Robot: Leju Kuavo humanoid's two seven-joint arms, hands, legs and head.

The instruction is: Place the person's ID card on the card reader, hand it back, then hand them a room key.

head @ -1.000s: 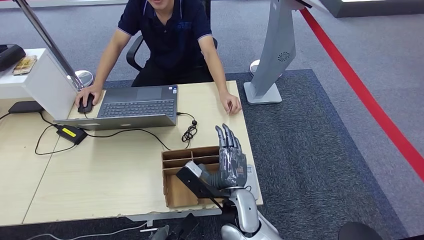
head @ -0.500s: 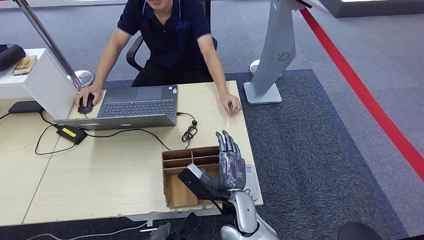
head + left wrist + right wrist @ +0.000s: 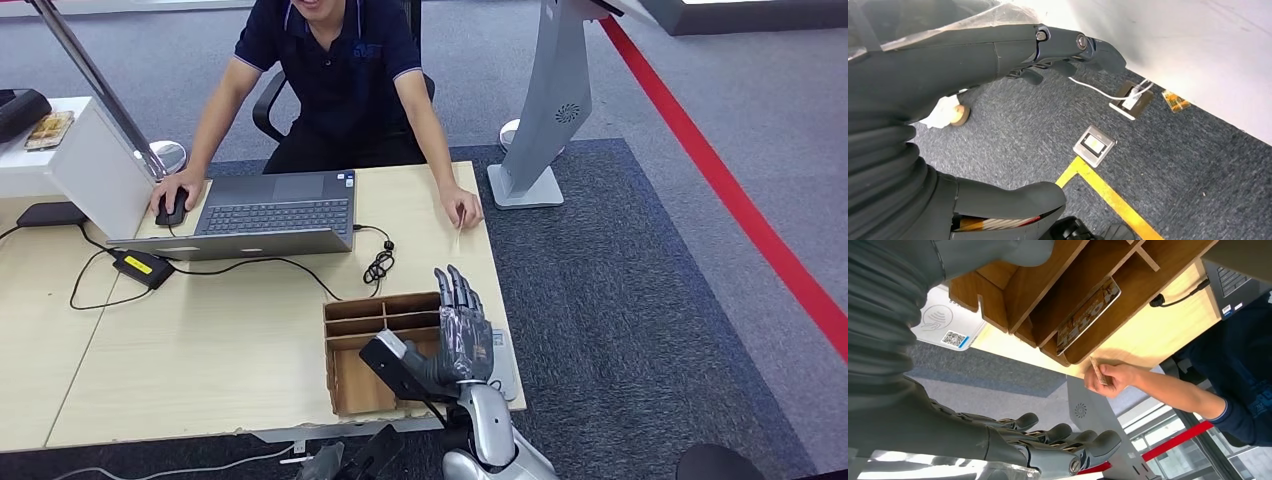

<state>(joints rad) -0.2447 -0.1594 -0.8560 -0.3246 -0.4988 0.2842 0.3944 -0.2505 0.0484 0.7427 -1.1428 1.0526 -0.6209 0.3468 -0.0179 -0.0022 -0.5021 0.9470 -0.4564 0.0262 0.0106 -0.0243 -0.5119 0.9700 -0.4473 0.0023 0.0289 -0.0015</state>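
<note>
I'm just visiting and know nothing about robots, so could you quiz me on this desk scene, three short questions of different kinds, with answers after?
1. True or false: the robot's right hand is gripping a card.
2. Where is the card right now? A) on the white card reader B) in the person's hand C) lying on the laptop
3. What lies in one slot of the wooden organizer?

Key
1. False: the right hand is raised above the organizer, fingers straight, holding nothing.
2. B: the person's hand holds it at the desk edge.
3. A patterned card.
</note>
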